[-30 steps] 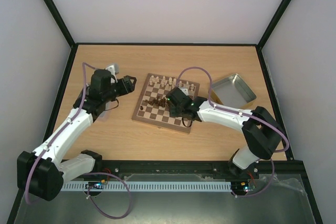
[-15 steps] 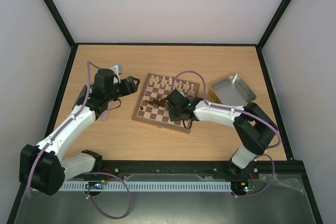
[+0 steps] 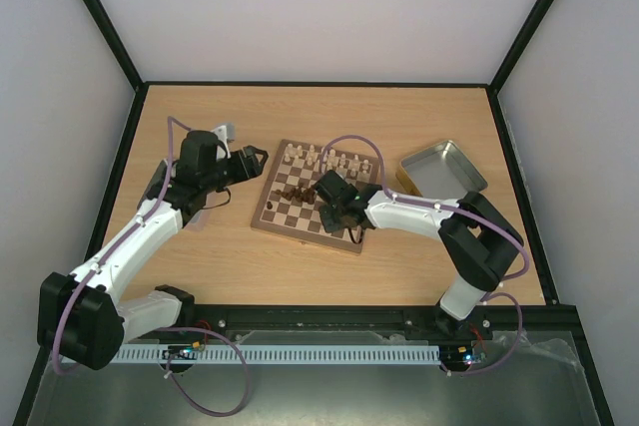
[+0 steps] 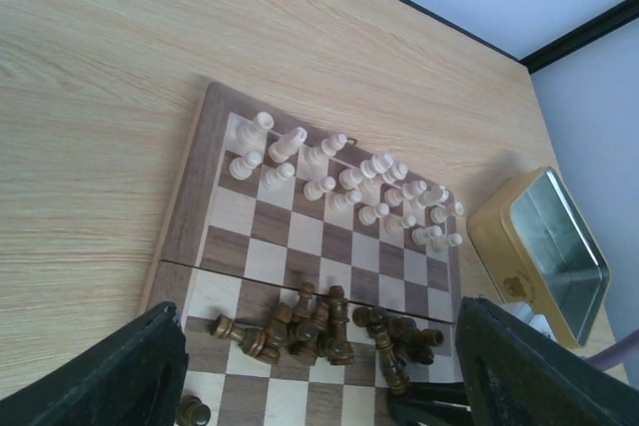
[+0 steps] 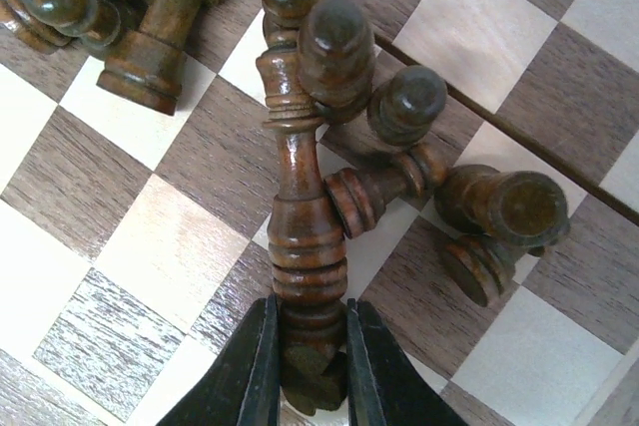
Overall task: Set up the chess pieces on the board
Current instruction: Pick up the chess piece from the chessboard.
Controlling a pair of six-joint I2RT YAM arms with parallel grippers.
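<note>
With the cream turned wooden chessmen point(image 4: 344, 182) ranked along the far edge of the checkered wooden chessboard point(image 3: 262, 218), I judge it half done: my right tool point(image 5: 308, 354) pinches one fallen dark brown wooden chessman point(image 5: 300, 231) in the mid-board heap, while my left tool point(image 3: 250, 161) is wide open and empty.
</note>
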